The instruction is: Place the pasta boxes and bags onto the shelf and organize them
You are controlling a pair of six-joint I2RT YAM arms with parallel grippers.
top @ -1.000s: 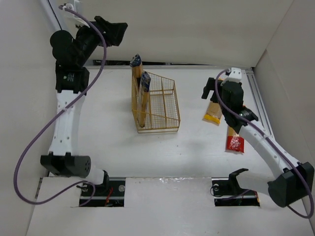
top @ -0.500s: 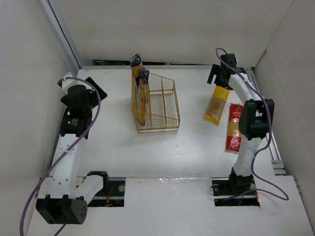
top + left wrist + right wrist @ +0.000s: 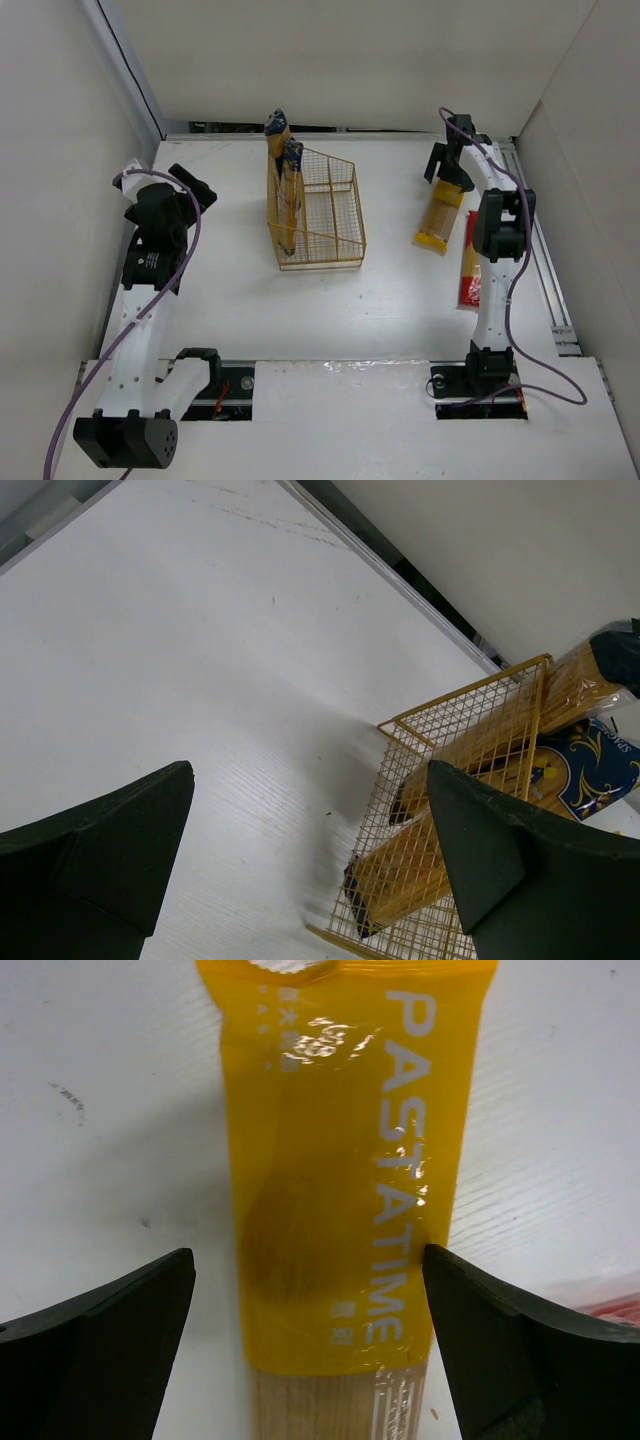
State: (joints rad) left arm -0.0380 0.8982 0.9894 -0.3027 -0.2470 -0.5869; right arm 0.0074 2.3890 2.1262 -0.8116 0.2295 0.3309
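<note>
The shelf is a gold wire rack in mid table. Two pasta packs stand slanted in its left compartment, one tan with a black end and one with a blue end; both show through the mesh in the left wrist view. My left gripper hangs open and empty left of the shelf. A yellow pasta bag lies flat at the right. My right gripper is open, one finger on either side of the bag's far end without pinching it. A red-ended pack lies beside it, partly behind the right arm.
White walls close the table in on the left, back and right. A rail runs along the right side, close to the red-ended pack. The right arm stretches straight up the right side of the table.
The left arm came down from high at the back left to a lower height beside the shelf. The right arm stretched out, carrying its gripper over the yellow bag's far end.
</note>
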